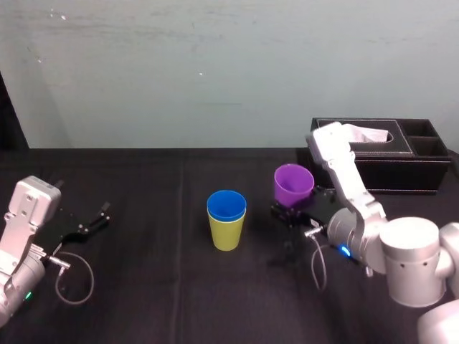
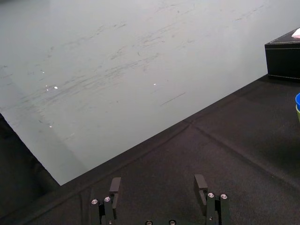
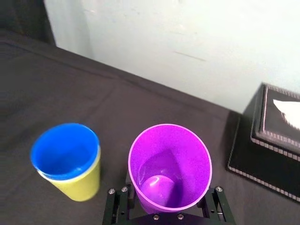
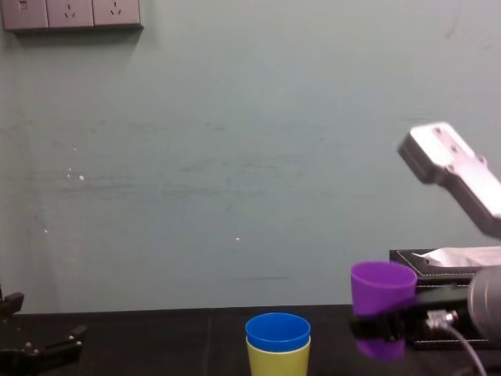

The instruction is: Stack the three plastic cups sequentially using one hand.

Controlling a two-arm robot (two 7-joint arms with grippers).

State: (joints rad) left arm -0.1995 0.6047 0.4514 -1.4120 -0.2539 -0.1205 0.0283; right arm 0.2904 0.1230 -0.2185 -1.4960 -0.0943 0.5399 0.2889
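Note:
The blue cup [image 1: 226, 204] sits nested inside the yellow-green cup [image 1: 227, 233], upright at the middle of the table. Just to their right, my right gripper [image 1: 290, 213] is shut on the purple cup [image 1: 294, 184] low on its body and holds it upright, a little above the cloth. In the right wrist view the purple cup [image 3: 169, 166] fills the space between the jaws, with the blue cup [image 3: 65, 152] and the yellow-green cup [image 3: 84, 183] beside it. From the chest the purple cup's rim [image 4: 382, 276] stands higher than the blue cup's rim [image 4: 277, 325]. My left gripper [image 1: 90, 222] lies open at the far left.
A black tissue box [image 1: 391, 161] stands at the back right, close behind the right arm. A black cloth [image 1: 143, 287] covers the table, and a pale wall [image 1: 215, 72] rises behind it. A loose cable [image 1: 72, 276] loops near the left arm.

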